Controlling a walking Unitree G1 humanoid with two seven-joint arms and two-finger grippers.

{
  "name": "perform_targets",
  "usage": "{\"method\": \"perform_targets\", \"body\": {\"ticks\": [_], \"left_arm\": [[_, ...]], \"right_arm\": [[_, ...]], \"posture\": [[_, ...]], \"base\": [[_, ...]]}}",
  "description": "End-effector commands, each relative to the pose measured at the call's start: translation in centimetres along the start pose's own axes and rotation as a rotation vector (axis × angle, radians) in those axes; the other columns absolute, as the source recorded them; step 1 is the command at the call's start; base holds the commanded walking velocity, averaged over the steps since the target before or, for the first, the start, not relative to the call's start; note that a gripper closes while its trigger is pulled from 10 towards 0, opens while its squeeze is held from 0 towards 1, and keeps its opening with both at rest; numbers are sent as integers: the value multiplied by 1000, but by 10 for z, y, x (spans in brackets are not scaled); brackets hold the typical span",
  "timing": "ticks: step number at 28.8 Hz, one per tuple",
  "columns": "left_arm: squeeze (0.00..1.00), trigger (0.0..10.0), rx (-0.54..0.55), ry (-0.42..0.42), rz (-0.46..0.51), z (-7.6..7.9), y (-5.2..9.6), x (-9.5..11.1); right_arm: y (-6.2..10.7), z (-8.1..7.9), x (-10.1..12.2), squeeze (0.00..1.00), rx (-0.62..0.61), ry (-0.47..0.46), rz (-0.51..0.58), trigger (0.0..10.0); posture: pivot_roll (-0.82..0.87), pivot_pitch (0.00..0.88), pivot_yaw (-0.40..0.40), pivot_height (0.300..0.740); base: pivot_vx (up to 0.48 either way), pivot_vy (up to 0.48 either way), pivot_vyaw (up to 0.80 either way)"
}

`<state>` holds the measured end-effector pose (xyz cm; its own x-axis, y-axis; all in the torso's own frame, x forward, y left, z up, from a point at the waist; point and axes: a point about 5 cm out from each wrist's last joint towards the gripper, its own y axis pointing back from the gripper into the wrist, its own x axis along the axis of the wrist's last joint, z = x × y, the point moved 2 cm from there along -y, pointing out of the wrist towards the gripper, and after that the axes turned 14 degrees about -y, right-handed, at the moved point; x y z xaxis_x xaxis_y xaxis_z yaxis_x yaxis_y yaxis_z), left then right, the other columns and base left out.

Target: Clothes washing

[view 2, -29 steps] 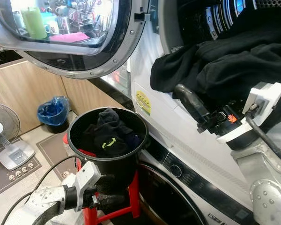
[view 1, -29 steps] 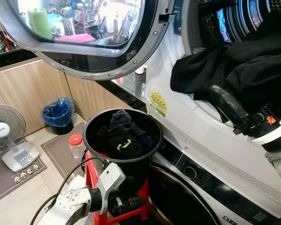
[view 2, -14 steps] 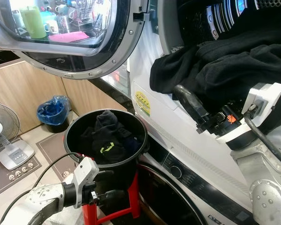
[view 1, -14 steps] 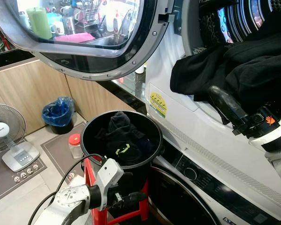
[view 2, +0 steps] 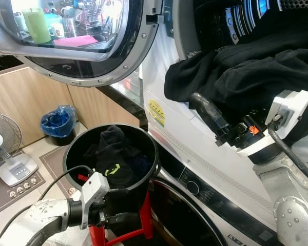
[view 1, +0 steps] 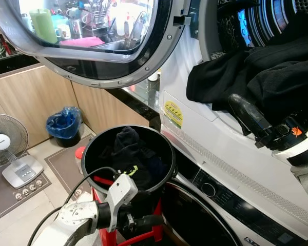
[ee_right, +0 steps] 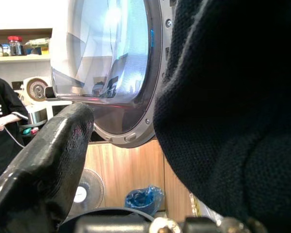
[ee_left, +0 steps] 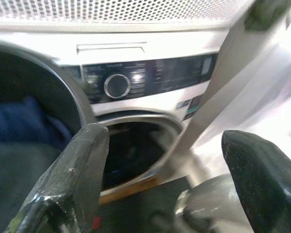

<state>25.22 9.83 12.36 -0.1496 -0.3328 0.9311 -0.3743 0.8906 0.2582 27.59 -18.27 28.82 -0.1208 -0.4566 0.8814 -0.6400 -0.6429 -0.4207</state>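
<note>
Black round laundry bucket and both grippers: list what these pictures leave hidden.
- Black round laundry bucket: its bottom, buried under dark clothes.
- Right gripper: second finger, covered by the black garment at the drum.
- Left gripper: nothing, both fingertips are in plain view.

Black clothes [view 1: 256, 77] heap across the drum mouth [view 1: 262, 25], leaving a gap only above them. The open door [view 1: 92, 41] overhangs the bucket [view 1: 127, 154] (half full), whose top stays reachable from the front.

Bucket [view 1: 167, 156]: it slid lower and further away from the washing machine [view 1: 215, 128].
Left gripper [view 1: 146, 221]: it rose a little beside the bucket, by the red stool [view 1: 105, 236].
</note>
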Motion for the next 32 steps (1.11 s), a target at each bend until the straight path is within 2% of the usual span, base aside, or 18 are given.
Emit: {"method": "perform_targets", "body": {"ticks": [1, 3, 5, 10, 18, 24, 29, 31, 32], "left_arm": [[0, 10000, -14, -92, 8, -3, -1, 12], [0, 10000, 0, -190, 27, -13, -2, 25], [0, 10000, -7, -217, 51, -15, -3, 33], [0, 10000, -32, -261, 74, -15, -6, 44], [0, 10000, -46, -289, 90, -14, -10, 48], [0, 10000, -11, -372, 83, -29, -14, 47], [0, 10000, 47, -438, 110, -51, -15, 54], [0, 10000, 75, -493, 109, -61, -15, 55], [0, 10000, 75, -493, 109, -61, -15, 55]], "right_arm": [[-1, -1, -1, 0, 7, 1, 1, 10000], [-2, -1, -3, 0, 9, -2, 1, 10000], [-2, -2, -3, 0, 9, -3, 0, 10000], [-2, -2, -4, 0, 7, -2, -1, 10000], [-2, -1, -3, 0, 2, 2, 3, 10000], [-3, -3, -6, 0, 7, -1, -1, 10000], [-4, -4, -9, 0, 10, -5, -6, 10000], [-4, -4, -9, 0, 12, -6, -5, 10000], [-4, -4, -9, 0, 12, -6, -5, 10000]], "posture": [[55, 66, -20, 740], [57, 66, -18, 740], [55, 68, -17, 740], [53, 71, -15, 740], [53, 72, -12, 740], [55, 71, -8, 740], [54, 68, -8, 740], [53, 64, -9, 740], [53, 64, -9, 740]], "base": [[0, 0, 0], [0, 0, 0], [0, 0, 0], [0, 0, 0], [0, 0, 0], [0, 0, 0], [0, 0, 0], [0, 0, 0], [0, 0, 0]]}}
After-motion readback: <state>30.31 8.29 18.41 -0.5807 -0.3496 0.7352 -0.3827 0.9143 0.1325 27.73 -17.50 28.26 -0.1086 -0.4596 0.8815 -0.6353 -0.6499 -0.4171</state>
